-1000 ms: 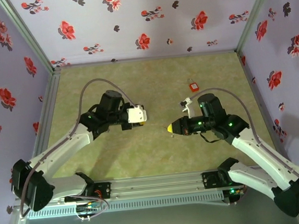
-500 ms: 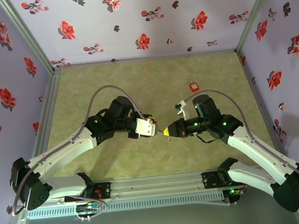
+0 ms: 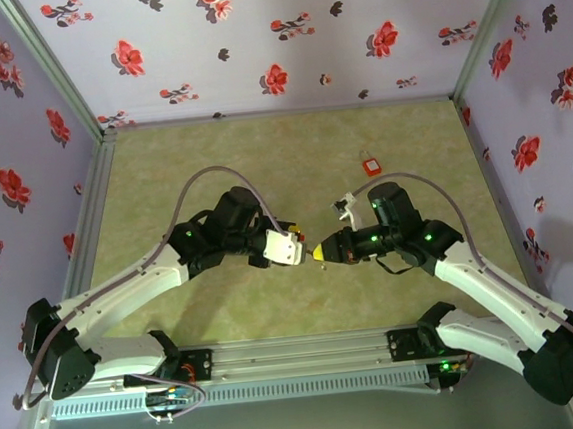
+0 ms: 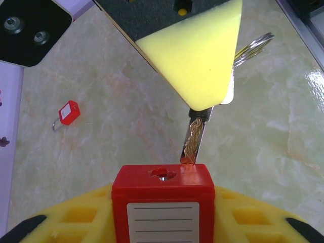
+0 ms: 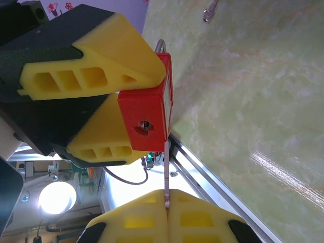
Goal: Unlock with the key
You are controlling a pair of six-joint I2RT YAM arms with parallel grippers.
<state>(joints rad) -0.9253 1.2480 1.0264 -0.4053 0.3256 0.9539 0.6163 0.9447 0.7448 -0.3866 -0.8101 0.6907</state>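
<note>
My left gripper [image 4: 163, 218] is shut on a red padlock [image 4: 162, 200] with a white label, its keyhole [image 4: 163, 174] facing away from the wrist. My right gripper [image 5: 167, 208] is shut on a silver key [image 5: 165, 169], pinched between its yellow pads. The key blade [image 4: 194, 142] touches the padlock's face at its edge, just beside the keyhole and not inside it. A key ring [image 4: 253, 44] hangs behind the right finger. In the top view the left gripper [image 3: 291, 246] and right gripper [image 3: 318, 253] meet tip to tip at mid-table.
A second small red padlock [image 3: 371, 166] lies on the green mat behind the right arm, also seen as the loose padlock [image 4: 68, 112] in the left wrist view. Flowered walls close the sides and back. The metal rail [image 3: 299, 352] runs along the near edge.
Both arms have closed in on each other: the left gripper carried the padlock rightward and nearer, the right gripper brought the key leftward, and the key tip now touches the padlock.
</note>
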